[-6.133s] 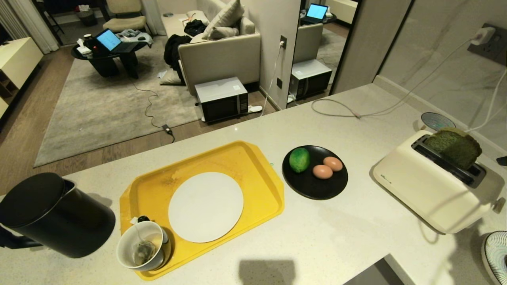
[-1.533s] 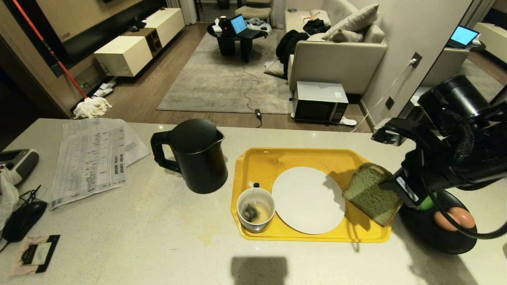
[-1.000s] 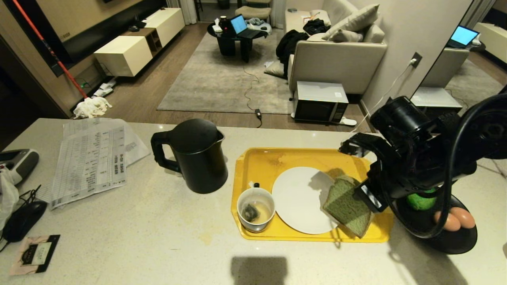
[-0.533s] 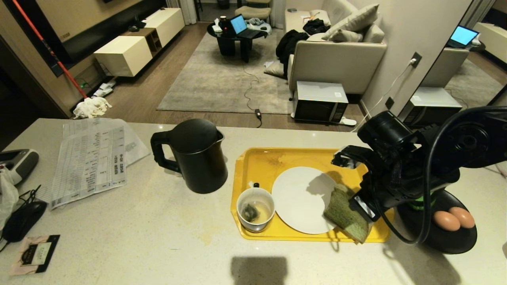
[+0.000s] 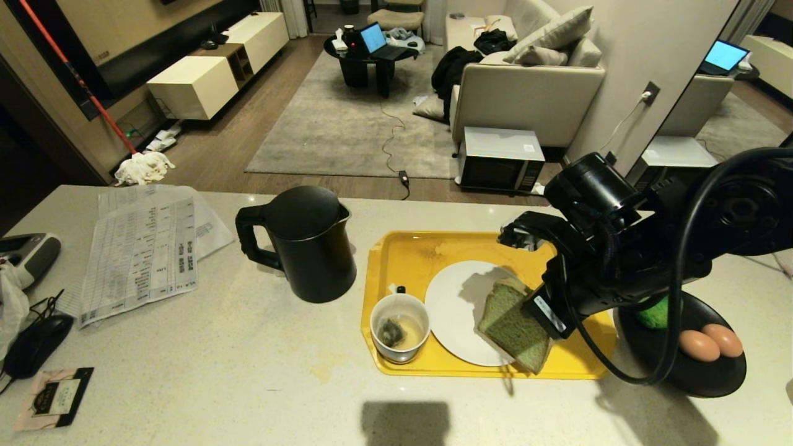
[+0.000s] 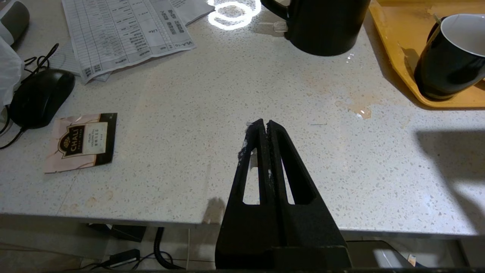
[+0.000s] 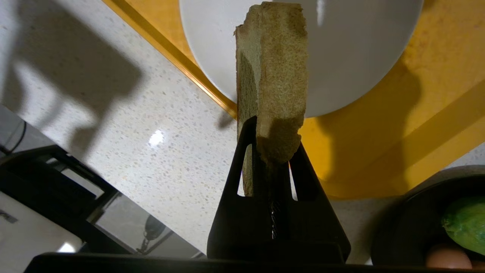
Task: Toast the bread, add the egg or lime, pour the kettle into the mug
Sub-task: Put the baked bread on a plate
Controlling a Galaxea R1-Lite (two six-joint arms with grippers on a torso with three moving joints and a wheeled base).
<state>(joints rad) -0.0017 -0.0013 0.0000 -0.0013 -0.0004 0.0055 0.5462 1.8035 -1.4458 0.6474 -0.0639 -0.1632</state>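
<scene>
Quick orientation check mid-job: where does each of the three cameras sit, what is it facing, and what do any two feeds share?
Head view: high on the robot, facing down over the counter at kettle, yellow tray, mug; right gripper shows, holding the bread.
Left wrist view: behind the shut left gripper, low at the counter's near edge, facing the kettle.
Right wrist view: behind the right gripper, looking down at the white plate.
Shared: bread, plate and tray in head and right wrist views.

The tall black kettle (image 5: 306, 244) looks matt, the yellow plastic tray (image 5: 409, 254) smooth. The pale speckled stone counter (image 6: 189, 113) shines; the green bread slice (image 5: 511, 325) looks porous.
</scene>
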